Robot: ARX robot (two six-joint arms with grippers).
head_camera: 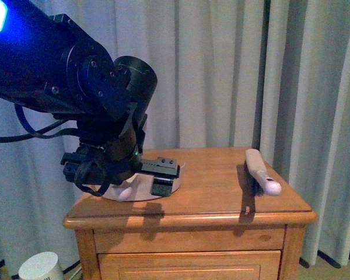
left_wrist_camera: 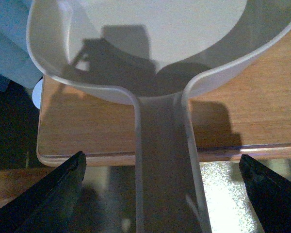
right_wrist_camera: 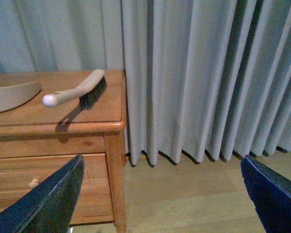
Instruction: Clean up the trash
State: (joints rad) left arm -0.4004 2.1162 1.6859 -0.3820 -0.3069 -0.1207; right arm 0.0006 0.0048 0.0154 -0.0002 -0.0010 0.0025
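The left gripper [left_wrist_camera: 161, 156] has its jaws spread wide, one on either side of the handle [left_wrist_camera: 165, 189] of a beige plastic dustpan [left_wrist_camera: 136, 29]; neither jaw touches it. The handle pokes out past the edge of the wooden counter [head_camera: 210, 192], close to a corner. The scoop itself lies flat on the wood over by the left edge, under the bulky black left arm [head_camera: 76, 70]. The right gripper [right_wrist_camera: 161, 158] hangs off to the side of the counter, above the wooden floor [right_wrist_camera: 194, 194], with its jaws also wide apart and gripping nothing. Near the counter's right edge lies a hand brush [head_camera: 261, 170] with dark bristles facing down; its pale, rounded handle points toward the front right corner, well apart from the dustpan. A drawer [right_wrist_camera: 43, 145] sits under the counter top. Pale curtains [head_camera: 221, 70] hang in folds behind and to the right. On the floor by the front left corner stands something white and round [head_camera: 41, 265]. Where the trash lies I cannot tell from here.
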